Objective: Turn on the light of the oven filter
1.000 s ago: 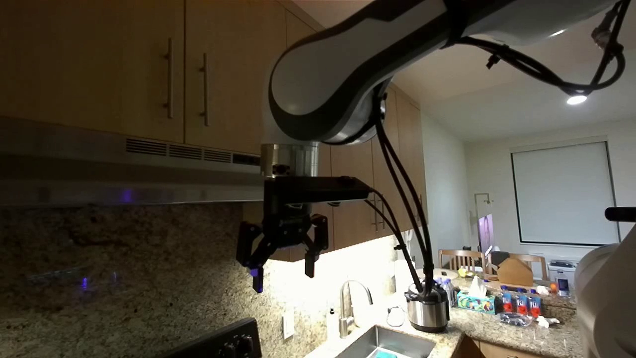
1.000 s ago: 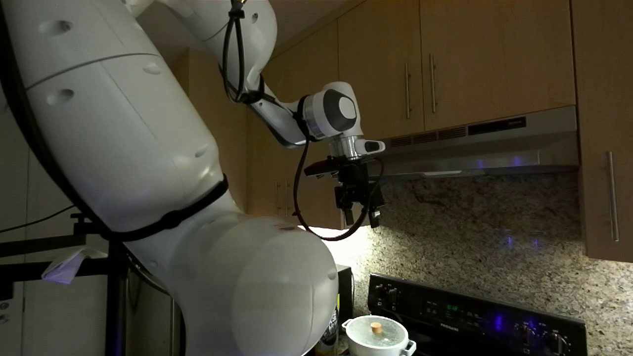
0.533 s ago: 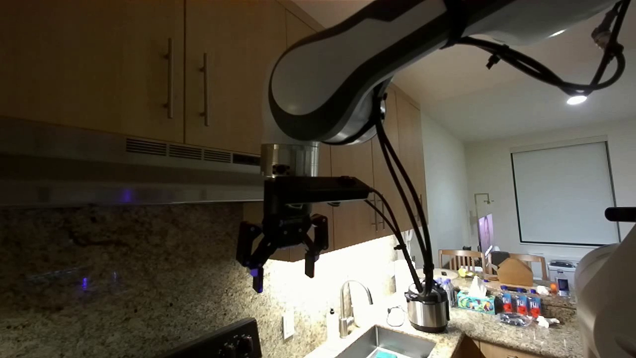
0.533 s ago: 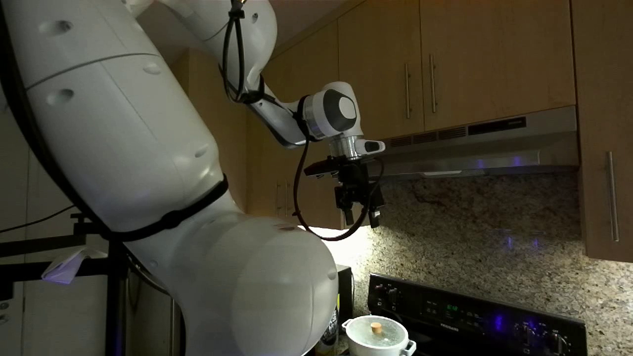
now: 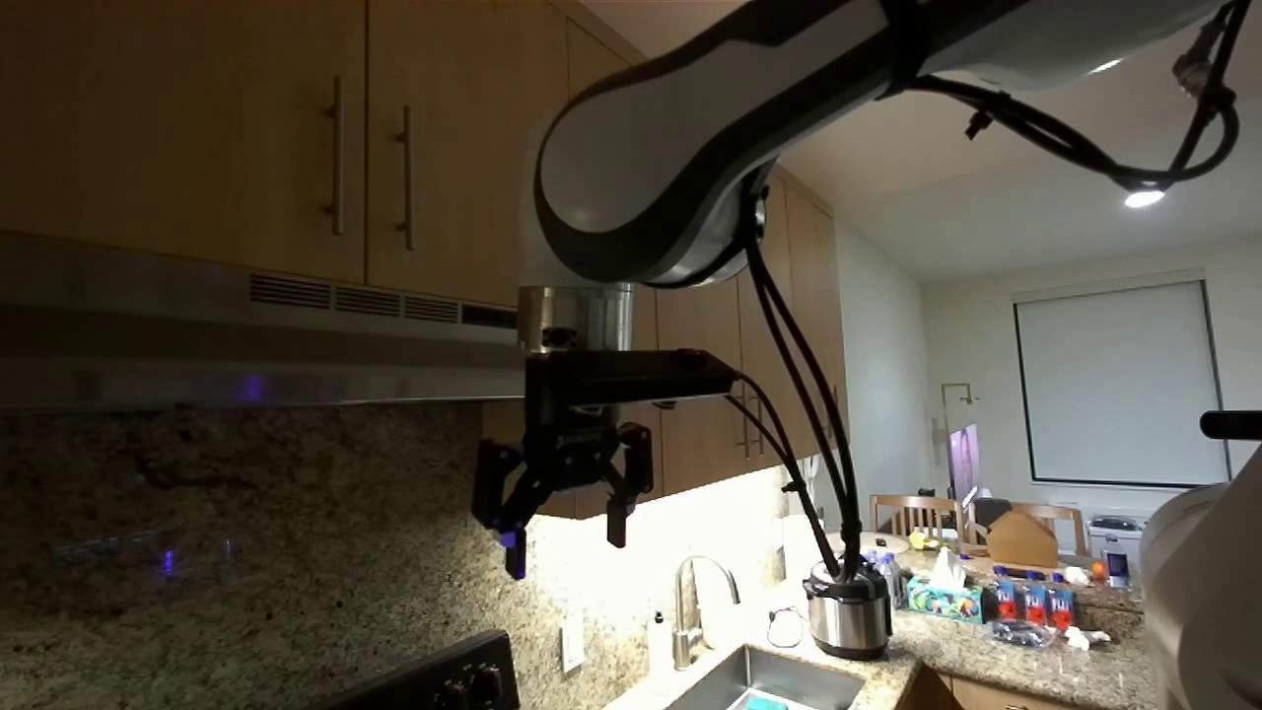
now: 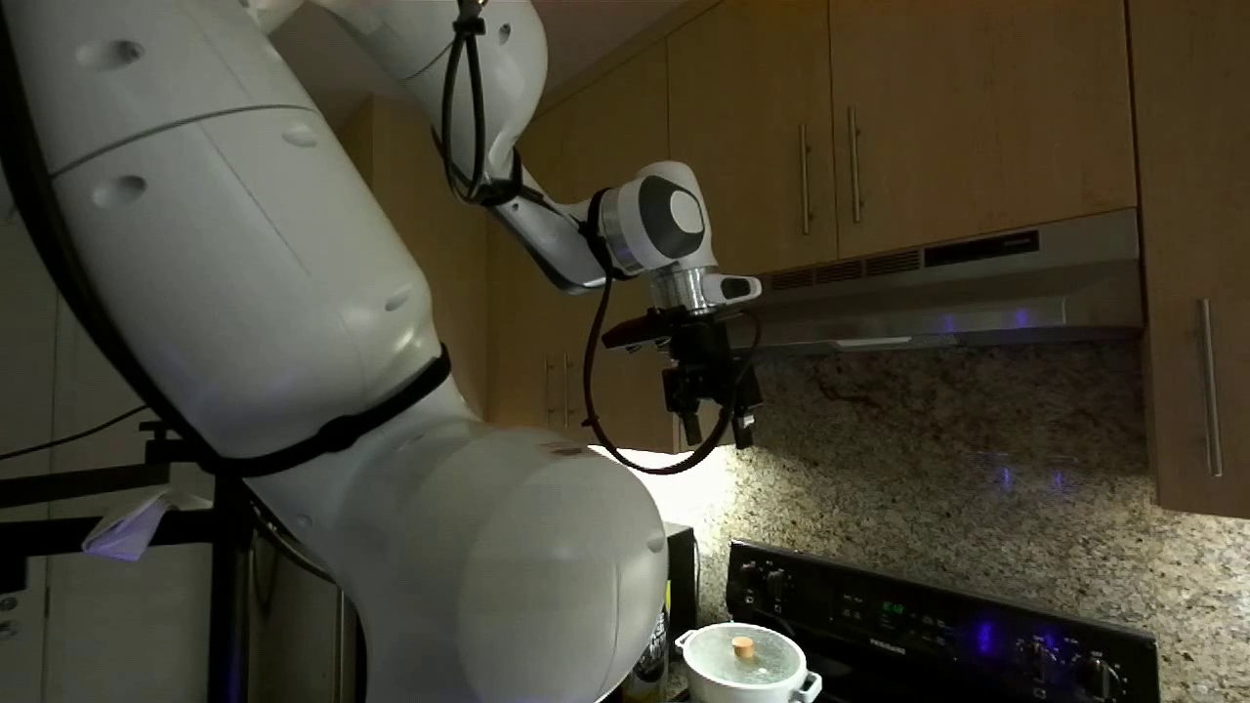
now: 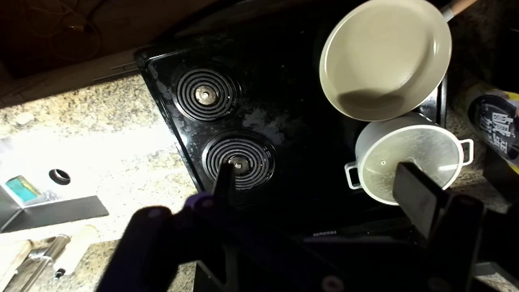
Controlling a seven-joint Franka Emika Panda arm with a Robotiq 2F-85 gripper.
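Observation:
The oven filter is a steel range hood (image 6: 1064, 283) under the wooden cabinets. It also shows in an exterior view (image 5: 197, 380). A dark panel (image 6: 981, 248) sits on its front edge beside vent slots; this panel is partly seen in an exterior view (image 5: 489, 317). A pale strip (image 6: 872, 343), perhaps the lamp cover, shows on the underside. The wall under the hood is dim. My gripper (image 5: 566, 547) points down, open and empty, in front of the hood and below its lower edge. It also shows in an exterior view (image 6: 718, 431) and the wrist view (image 7: 316, 174).
Below are the black stove (image 7: 284, 101), a cream pan (image 7: 381, 56) and a lidded white pot (image 7: 409, 158). The pot also shows in an exterior view (image 6: 742, 664). Wooden cabinets (image 6: 977, 117) stand above the hood. A sink (image 5: 779, 680) lies to one side.
My gripper has hardly moved. It stays open. Nothing else has visibly changed.

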